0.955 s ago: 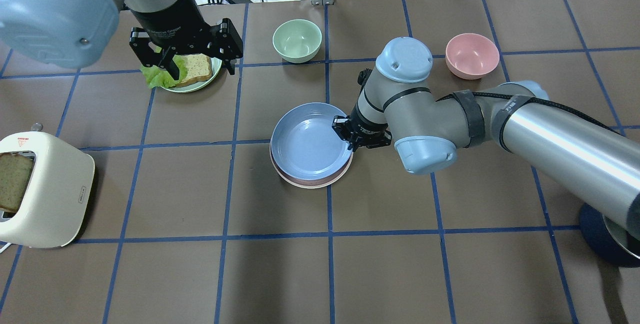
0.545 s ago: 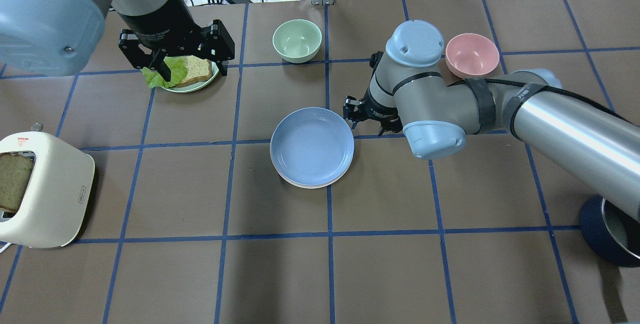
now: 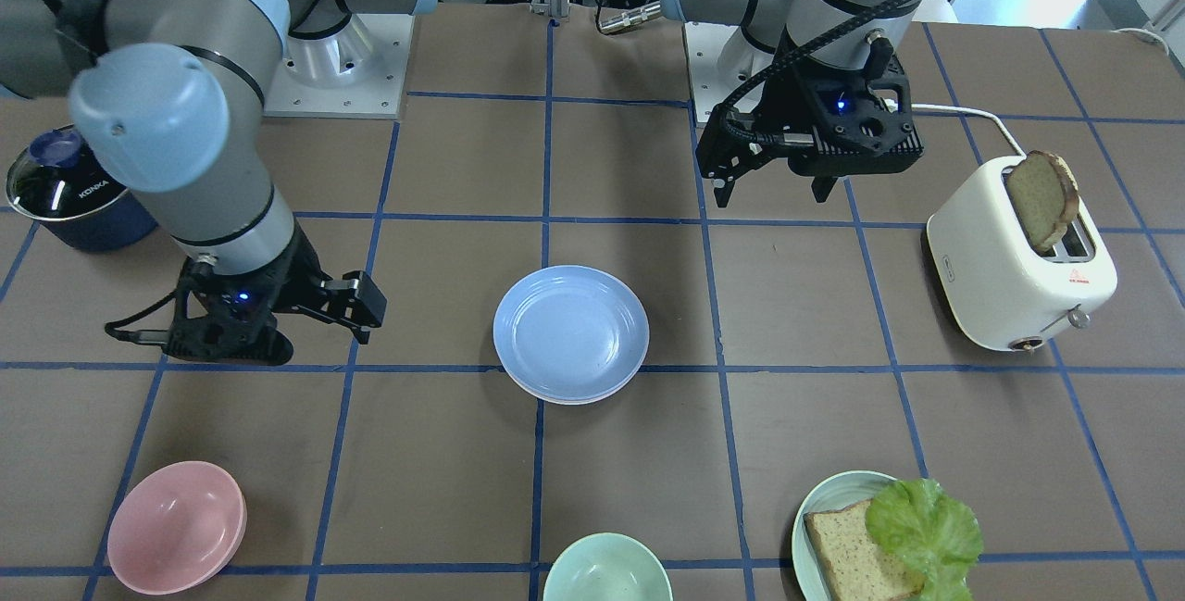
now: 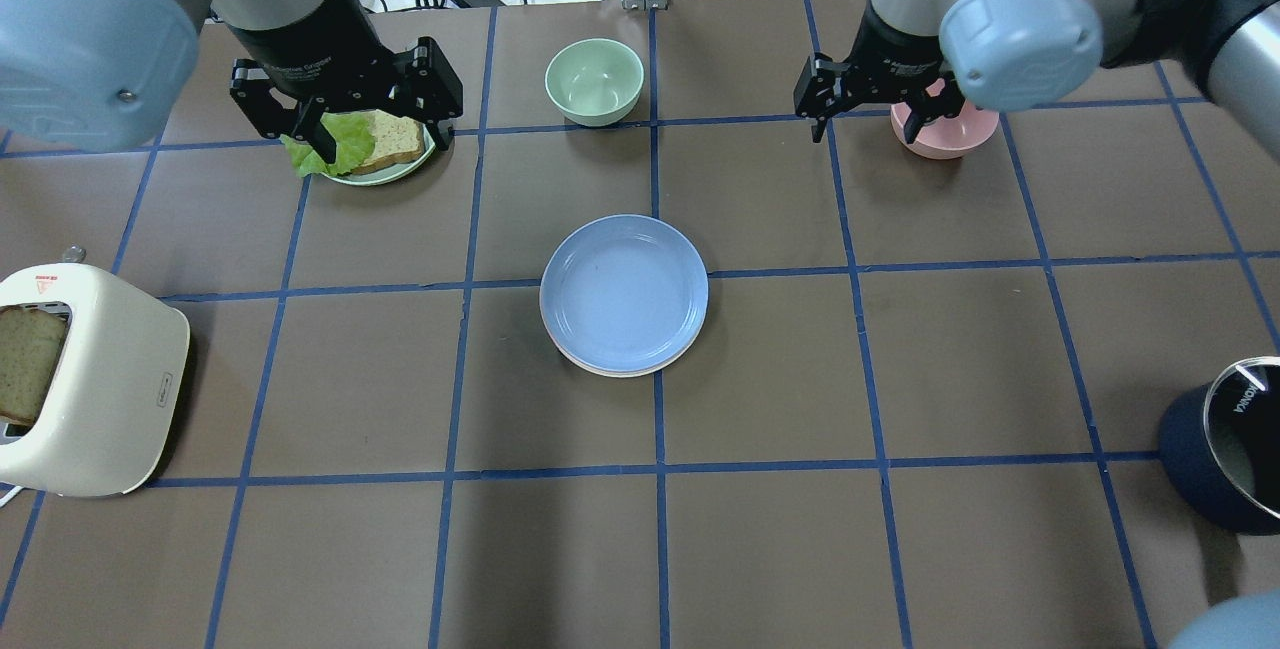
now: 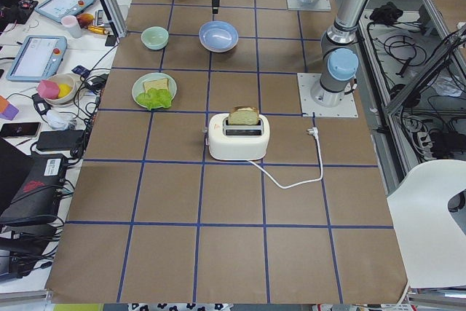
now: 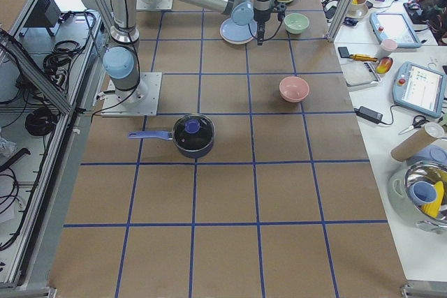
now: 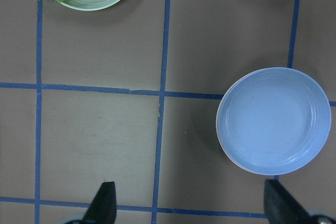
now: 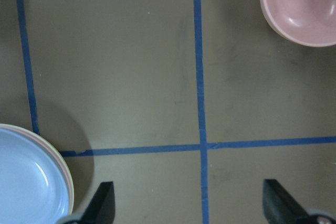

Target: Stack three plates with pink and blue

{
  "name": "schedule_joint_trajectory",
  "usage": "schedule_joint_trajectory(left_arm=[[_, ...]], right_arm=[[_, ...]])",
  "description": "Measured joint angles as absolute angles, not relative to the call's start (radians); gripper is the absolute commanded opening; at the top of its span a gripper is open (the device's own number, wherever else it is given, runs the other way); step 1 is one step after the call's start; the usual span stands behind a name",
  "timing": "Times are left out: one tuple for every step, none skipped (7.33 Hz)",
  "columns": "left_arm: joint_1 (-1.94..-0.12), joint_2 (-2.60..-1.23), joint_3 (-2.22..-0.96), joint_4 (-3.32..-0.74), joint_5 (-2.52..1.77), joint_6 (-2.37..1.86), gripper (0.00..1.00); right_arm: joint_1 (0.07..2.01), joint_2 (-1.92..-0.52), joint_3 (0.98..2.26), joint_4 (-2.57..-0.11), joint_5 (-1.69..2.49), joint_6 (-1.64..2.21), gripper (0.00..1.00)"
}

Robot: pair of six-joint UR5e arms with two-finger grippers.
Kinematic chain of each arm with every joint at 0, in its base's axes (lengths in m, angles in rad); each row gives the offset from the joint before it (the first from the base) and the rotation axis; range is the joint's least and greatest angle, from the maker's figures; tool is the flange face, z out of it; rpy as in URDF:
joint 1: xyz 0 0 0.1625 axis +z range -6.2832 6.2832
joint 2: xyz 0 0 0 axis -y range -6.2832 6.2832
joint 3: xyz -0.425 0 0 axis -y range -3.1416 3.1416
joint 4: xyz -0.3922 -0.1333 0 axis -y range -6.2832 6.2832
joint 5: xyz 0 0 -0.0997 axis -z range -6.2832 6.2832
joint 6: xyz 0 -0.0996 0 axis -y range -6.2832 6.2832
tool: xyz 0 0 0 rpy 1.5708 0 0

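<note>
The light blue plate (image 4: 624,289) lies flat on top of a stack at the table's middle. A thin pale pink rim (image 4: 598,367) shows under its near edge. A whitish rim (image 3: 561,395) shows at the bottom of the stack in the front-facing view. The stack also shows in the left wrist view (image 7: 273,121) and the right wrist view (image 8: 26,179). My right gripper (image 4: 865,127) is open and empty, raised at the far right beside the pink bowl (image 4: 955,137). My left gripper (image 4: 382,137) is open and empty, high above bare table left of the stack.
A mint bowl (image 4: 594,79) stands at the far middle. A cream toaster (image 4: 90,384) with a bread slice is at the left edge. A dark blue pot (image 4: 1215,459) is at the near right. Clutter lies beyond the far table edge.
My right gripper let go of the blue plate, which settled flat on the stack. The gripper then rose and moved far right to the pink bowl. The left arm shifted slightly.
</note>
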State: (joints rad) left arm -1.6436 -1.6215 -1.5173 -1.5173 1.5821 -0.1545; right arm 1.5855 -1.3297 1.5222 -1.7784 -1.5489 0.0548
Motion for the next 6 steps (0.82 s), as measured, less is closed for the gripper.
schedule_joint_trajectory(left_arm=[[-1.643,-1.621,-1.517,-1.517,1.581,-0.155,1.0],[-1.643,-1.622,-1.517,-1.517,1.581,-0.154,1.0],[-1.643,-1.622,-1.517,-1.517,1.581,-0.154,1.0],[-1.643,-1.622,-1.517,-1.517,1.581,-0.154,1.0],[-1.643,-1.622,-1.516,-1.517,1.58,-0.154,1.0],[-1.643,-1.621,-1.516,-1.517,1.58,-0.155,1.0]], right_arm=[[1.578,-1.399,1.506,-1.688,-1.552,0.034,1.0],[1.578,-1.458,1.495,-1.618,-1.551,0.028,1.0],[1.578,-1.487,1.488,-1.585,-1.546,0.022,1.0],[1.578,-1.497,1.488,-1.576,-1.546,0.011,1.0],[1.578,-1.501,1.49,-1.575,-1.554,0.001,1.0],[1.578,-1.504,1.491,-1.576,-1.562,-0.003,1.0]])
